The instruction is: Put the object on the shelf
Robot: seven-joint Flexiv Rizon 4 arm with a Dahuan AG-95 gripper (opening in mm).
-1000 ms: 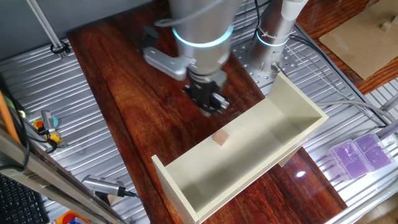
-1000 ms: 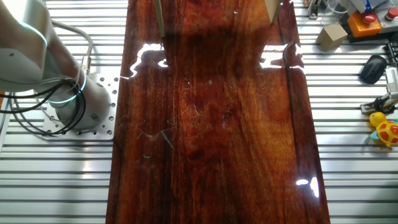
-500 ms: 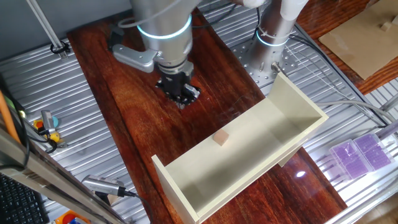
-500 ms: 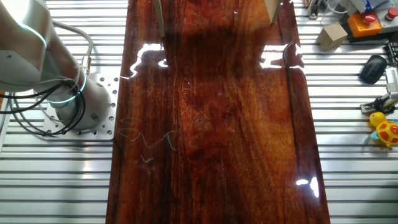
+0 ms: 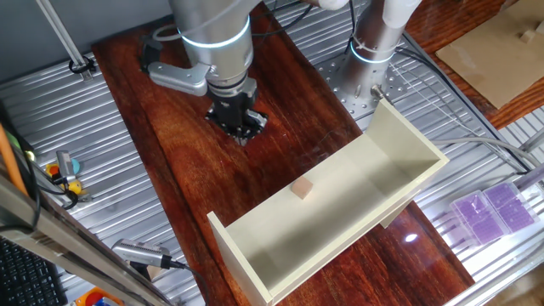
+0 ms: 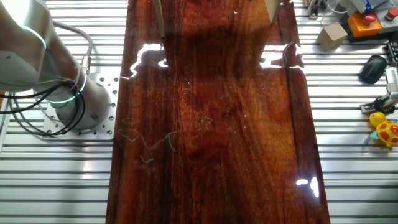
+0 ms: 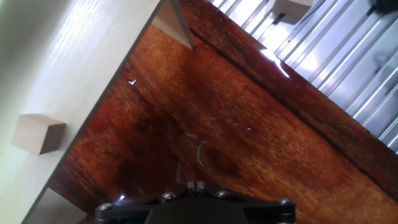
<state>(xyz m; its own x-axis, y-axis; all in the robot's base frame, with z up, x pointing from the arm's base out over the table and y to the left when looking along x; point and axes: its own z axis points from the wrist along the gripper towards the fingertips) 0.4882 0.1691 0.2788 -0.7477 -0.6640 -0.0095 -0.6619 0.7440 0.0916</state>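
The object, a tiny light-tan wooden cube, rests on the long upper board of the cream-white shelf, which lies on the dark wooden tabletop. In the hand view the cube sits on the shelf board at the left. My gripper hangs over bare tabletop to the upper left of the shelf, well apart from the cube. Its fingertips stand together with nothing between them. The other fixed view shows only the shelf's end panels at its top edge.
A second arm's base stands behind the shelf. A flat tan board lies at the far right, purple boxes at the right. Tools lie left. A mouse and yellow toy lie beside the table.
My gripper has moved left and away from the shelf across the tabletop, with only a small shift in the last half second. The cube and shelf have not moved.
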